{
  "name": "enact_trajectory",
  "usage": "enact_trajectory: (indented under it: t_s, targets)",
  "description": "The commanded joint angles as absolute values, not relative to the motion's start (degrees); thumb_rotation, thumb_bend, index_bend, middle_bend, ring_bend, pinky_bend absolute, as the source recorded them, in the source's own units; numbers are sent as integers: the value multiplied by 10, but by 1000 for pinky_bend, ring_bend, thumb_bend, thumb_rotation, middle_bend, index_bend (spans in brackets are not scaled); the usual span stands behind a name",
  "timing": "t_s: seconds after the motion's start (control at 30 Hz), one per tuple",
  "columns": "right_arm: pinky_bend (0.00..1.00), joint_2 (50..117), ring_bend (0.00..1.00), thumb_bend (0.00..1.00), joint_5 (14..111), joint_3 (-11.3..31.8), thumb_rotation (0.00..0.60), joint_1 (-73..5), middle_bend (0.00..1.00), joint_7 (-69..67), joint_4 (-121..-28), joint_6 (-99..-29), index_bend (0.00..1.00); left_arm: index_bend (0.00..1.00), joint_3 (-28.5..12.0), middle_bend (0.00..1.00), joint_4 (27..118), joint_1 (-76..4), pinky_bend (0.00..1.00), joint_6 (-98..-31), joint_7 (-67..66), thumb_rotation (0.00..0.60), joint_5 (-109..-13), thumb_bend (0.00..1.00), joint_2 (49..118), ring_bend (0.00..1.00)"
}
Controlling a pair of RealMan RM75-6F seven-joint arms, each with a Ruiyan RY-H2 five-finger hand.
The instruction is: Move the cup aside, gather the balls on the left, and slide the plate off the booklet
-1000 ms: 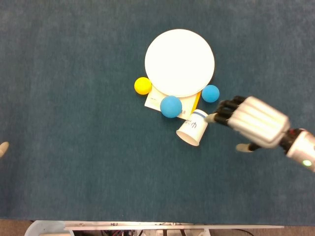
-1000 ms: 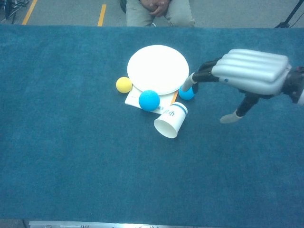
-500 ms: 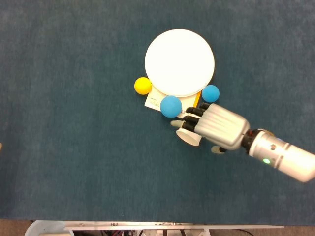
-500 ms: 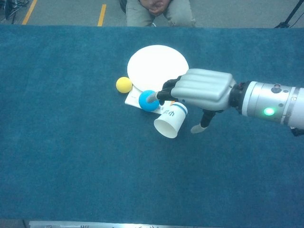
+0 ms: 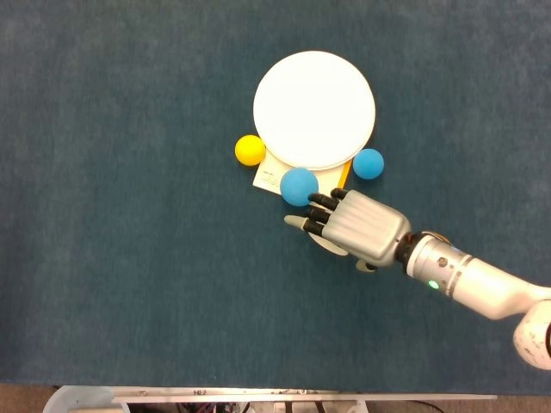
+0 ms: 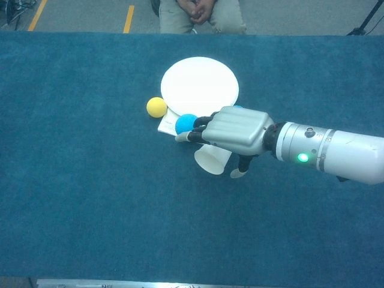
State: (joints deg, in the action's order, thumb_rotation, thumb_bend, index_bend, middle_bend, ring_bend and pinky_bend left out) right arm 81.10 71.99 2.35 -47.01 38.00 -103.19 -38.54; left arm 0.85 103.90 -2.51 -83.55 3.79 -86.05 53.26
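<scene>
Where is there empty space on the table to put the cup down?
The blue cloth lies bare left of the yellow ball, and along the near edge below the right hand. It is crowded around the plate, where the blue balls, booklet and cup cluster.

Silver ridged right hand [image 5: 357, 226], black fingers [image 5: 320, 202], silver forearm, green light

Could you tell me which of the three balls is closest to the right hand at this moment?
The larger blue ball, lying on the booklet just ahead of the right hand. The yellow ball and smaller blue ball sit farther off.
</scene>
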Motion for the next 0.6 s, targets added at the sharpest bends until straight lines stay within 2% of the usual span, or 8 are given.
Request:
enact_trajectory:
  t_s: [0.03,0.4,0.6]
  targets:
    - [268,825,116,0,710,15,600,-478,242,394,-1017,-391,51,148,8,106,1037,-24,50,-837,40,600,-860,184,533,52]
    - [268,849,116,0,707,-11,600,-483,256,399,-988,-412,54,148,4,106,1026,-24,51,-838,56,600,-855,184,538,52]
    - [268,864,134,0,719,-18,600,-478,327,394,-977,-432,135,147,3,106,1022,-27,50,-834,65,600,-858,184,540,52]
